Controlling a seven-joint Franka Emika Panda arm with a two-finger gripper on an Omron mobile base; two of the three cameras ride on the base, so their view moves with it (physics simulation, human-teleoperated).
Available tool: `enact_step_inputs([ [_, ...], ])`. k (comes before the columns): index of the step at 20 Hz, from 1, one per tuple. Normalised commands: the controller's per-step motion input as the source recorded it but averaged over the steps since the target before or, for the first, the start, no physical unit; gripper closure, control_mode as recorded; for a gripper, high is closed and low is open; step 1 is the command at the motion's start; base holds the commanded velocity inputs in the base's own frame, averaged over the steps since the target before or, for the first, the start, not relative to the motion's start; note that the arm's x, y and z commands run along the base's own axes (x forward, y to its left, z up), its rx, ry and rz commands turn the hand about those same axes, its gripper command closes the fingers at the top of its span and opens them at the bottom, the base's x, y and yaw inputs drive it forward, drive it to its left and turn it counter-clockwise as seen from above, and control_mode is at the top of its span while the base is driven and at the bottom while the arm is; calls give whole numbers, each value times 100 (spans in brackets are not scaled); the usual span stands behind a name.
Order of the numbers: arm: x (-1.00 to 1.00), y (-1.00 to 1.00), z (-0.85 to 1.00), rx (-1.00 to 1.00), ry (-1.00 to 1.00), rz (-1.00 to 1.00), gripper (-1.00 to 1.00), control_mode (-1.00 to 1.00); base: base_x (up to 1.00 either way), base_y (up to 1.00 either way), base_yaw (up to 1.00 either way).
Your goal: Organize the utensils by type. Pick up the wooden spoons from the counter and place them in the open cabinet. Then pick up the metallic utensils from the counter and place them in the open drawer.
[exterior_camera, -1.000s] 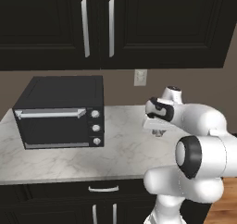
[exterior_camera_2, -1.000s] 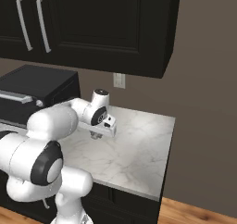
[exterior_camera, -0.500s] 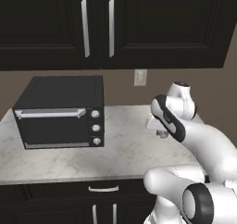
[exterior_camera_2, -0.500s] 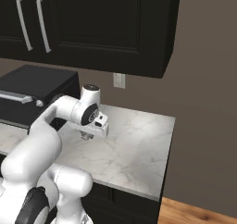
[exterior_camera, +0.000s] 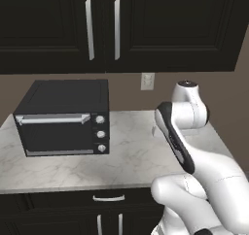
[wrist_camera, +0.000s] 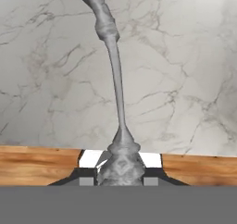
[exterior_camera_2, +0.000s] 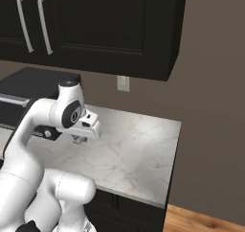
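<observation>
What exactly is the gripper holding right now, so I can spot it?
Over the white marble counter, right of the black toaster oven, hangs the gripper. It is shut on a slim silver-grey metal utensil, whose thin stem widens to a knobbed end.

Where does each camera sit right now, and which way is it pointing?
Left base view: behind the arm's left, facing the toaster oven, counter and shut wall cabinets; the arm rises lower right.
Right base view: behind its right, facing the counter's end; the arm rises lower left, gripper above marble.
Hand view: on the hand, looking down at the marble along a silver-grey utensil clamped in the gripper.
Both base views share counter, oven, outlet.
</observation>
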Motion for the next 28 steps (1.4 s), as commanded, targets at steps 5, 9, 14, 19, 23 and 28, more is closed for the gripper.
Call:
enact_step_inputs([
  [5, -34, 3, 35, -7, 0, 0, 100, -100, 0, 0, 0],
  [9, -28, 0, 32, 0, 0, 0, 100, -100, 0, 0, 0],
  [14, -10, 0, 11, 0, 0, 0, 100, -100, 0, 0, 0],
  [19, 0, 0, 0, 0, 0, 0, 100, -100, 0, 0, 0],
  [23, -1, 0, 0, 0, 0, 0, 100, -100, 0, 0, 0],
  [28, -3, 0, -1, 0, 0, 0, 100, 100, -46, 4, 0],
])
